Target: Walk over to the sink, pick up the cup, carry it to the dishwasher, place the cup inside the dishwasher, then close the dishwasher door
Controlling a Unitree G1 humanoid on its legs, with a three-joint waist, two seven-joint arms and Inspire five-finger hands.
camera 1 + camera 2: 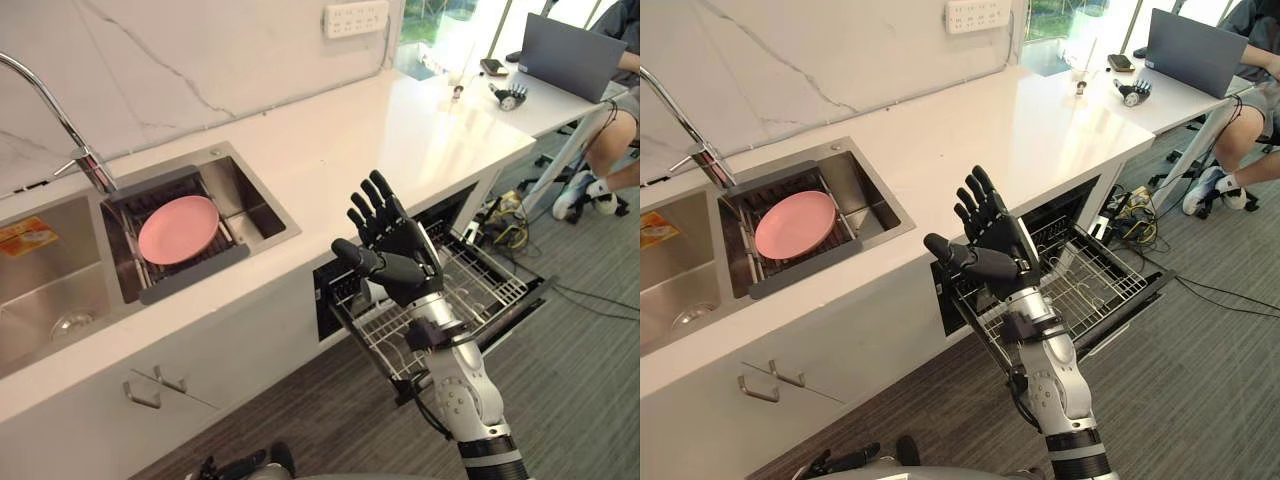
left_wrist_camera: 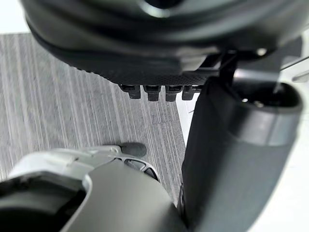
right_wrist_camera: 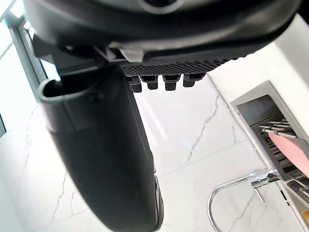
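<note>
Holding straight, empty fingers over the dishwasher rack (image 1: 470,290), the right hand (image 1: 405,250) has the pink plate (image 1: 178,229) lying flat in the sink (image 1: 255,205), well to its fingers' left, on the relaxed left hand's (image 2: 159,48) side.

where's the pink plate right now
In the left eye view the pink plate lies on the dark rack in the sink beside the faucet, left of the open dishwasher.

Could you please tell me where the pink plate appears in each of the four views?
Left eye view: pink plate in the sink rack, left of centre.
Right eye view: same rack, nearer the left edge.
Right wrist view: a pink sliver on the rack beside the faucet.
Left wrist view: grey floor instead.
Shared landmark: the faucet.
</note>
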